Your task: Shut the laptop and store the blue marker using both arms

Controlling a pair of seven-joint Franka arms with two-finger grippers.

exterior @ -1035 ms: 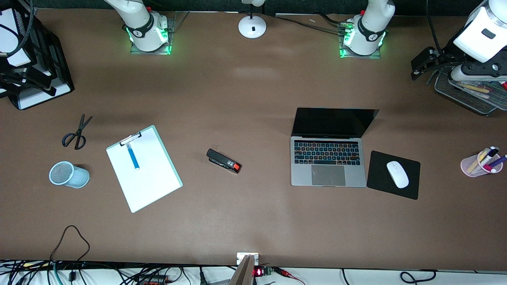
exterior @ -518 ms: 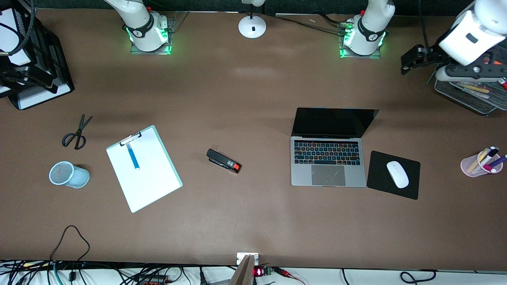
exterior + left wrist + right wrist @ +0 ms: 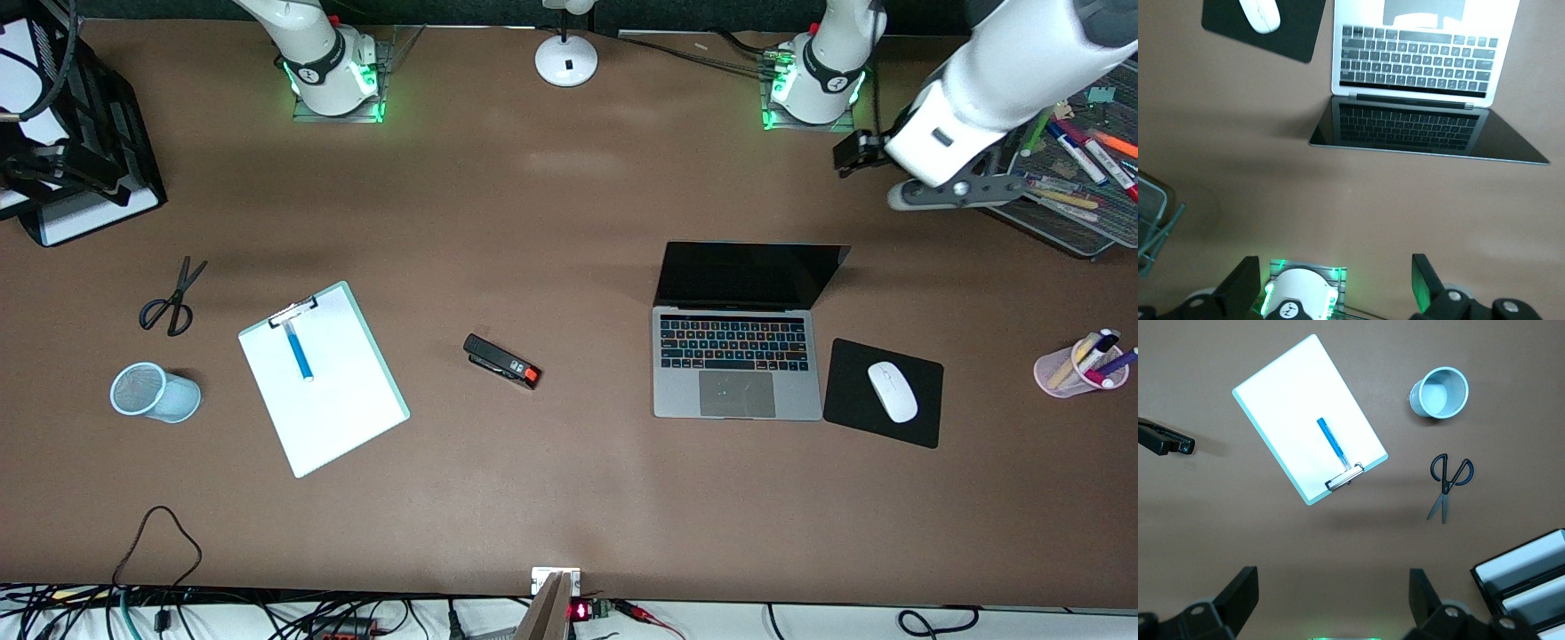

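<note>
The laptop (image 3: 736,356) stands open on the table, its black screen upright; it also shows in the left wrist view (image 3: 1425,53). The blue marker (image 3: 298,350) lies on a white clipboard (image 3: 333,400) toward the right arm's end, and shows in the right wrist view (image 3: 1333,443). My left gripper (image 3: 849,158) is open and empty, in the air over bare table between the left arm's base (image 3: 813,84) and the laptop's lid; the left wrist view (image 3: 1335,280) shows its fingers wide apart. My right gripper (image 3: 1331,587) is open and empty, high over the right arm's end of the table.
A black stapler (image 3: 502,361), scissors (image 3: 173,298) and a light-blue mesh cup (image 3: 151,391) lie near the clipboard. A white mouse (image 3: 892,391) sits on a black mouse pad (image 3: 853,418). A pink pen cup (image 3: 1058,378), a mesh tray of markers (image 3: 1058,222), a black file tray (image 3: 98,133) and a lamp base (image 3: 566,60) stand at the edges.
My left arm has swung from over the mesh tray toward its base and the laptop's lid. The right arm has barely moved. Nothing on the table has shifted.
</note>
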